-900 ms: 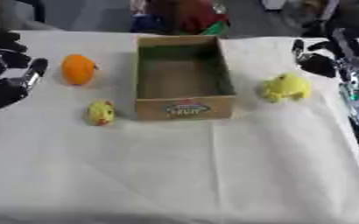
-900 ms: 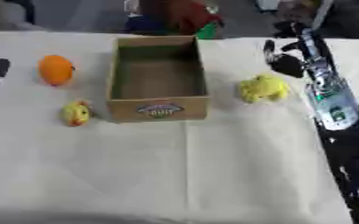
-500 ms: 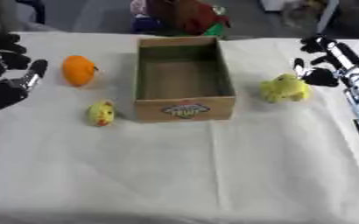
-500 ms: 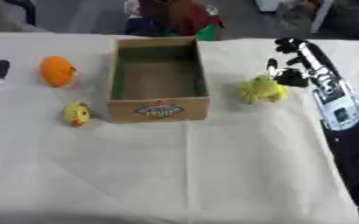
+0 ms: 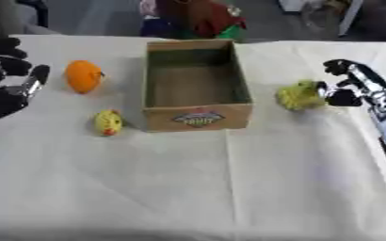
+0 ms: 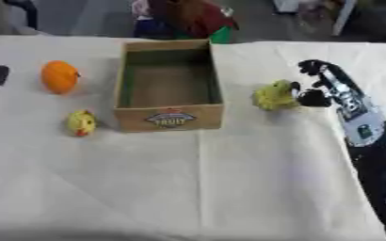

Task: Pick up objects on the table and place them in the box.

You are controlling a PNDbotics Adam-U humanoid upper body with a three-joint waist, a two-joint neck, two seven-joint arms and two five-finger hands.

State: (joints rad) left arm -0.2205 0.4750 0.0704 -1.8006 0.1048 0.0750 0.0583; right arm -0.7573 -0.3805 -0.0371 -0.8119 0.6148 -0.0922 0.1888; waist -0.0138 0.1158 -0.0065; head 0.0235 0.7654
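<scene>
Leftmost, the left hand [image 5: 7, 87] rests at the frame's left edge, fingers relaxed and spread, holding nothing, near the orange fruit [image 5: 84, 76] and the small yellow chick toy [image 5: 108, 122]. Centre frame stands the cardboard box [image 5: 199, 117], open and apparently empty. Right of it lies the yellow-green plush toy [image 5: 299, 95], lumpy and soft-looking, with no clear long axis. Just to its right, the right hand [image 5: 344, 89] has its fingers curled toward the toy, touching or nearly so, not yet closed round it.
</scene>
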